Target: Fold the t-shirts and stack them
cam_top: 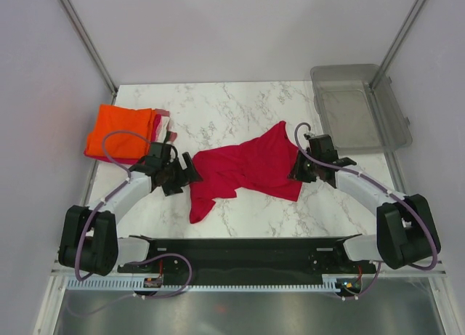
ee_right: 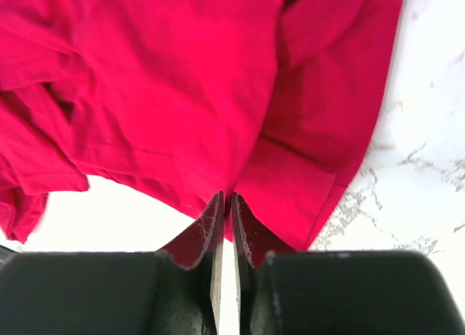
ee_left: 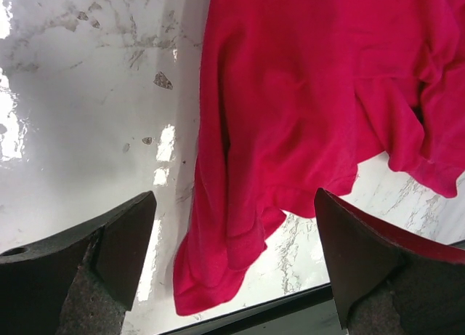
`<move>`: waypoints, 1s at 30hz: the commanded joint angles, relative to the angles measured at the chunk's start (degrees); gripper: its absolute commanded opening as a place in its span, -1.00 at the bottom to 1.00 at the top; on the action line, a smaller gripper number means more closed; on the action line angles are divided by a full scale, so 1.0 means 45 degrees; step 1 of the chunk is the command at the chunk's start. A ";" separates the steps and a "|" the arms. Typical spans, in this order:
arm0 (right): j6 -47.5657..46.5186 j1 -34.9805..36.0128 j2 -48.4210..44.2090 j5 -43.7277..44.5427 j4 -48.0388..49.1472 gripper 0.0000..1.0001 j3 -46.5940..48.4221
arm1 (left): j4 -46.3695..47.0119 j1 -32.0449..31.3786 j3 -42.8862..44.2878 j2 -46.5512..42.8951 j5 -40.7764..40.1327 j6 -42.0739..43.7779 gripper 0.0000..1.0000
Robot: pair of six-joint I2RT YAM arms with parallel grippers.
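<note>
Around the middle of the counter's [cam_top: 240, 106] depth, my left gripper [cam_top: 186, 174] hovers with its fingers wide apart at the left side of the crimson t-shirt [cam_top: 251, 168]. The shirt lies crumpled mid-counter. My right gripper [cam_top: 298, 169] has its fingers pressed together on the shirt's right hem. At the far left corner rests the folded orange t-shirt [cam_top: 120, 131], with pink and white folded edges [cam_top: 163, 123] just beside it. A clear grey bin [cam_top: 360, 106] sits at the far right corner.

Overhead from behind, wrists close; shirt [cam_top: 251, 168] shared
</note>
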 commanded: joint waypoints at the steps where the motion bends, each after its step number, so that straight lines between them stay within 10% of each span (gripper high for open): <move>1: 0.0061 -0.0022 0.0307 -0.0290 0.0553 -0.63 -0.0450 | 0.0809 -0.0183 -0.0021 0.0395 0.0354 -0.0035 0.95; 30: -0.0115 -0.0452 0.0559 0.0355 0.1159 -0.02 -0.1174 | 0.0927 -0.0242 -0.0001 0.0142 0.0041 0.0160 0.94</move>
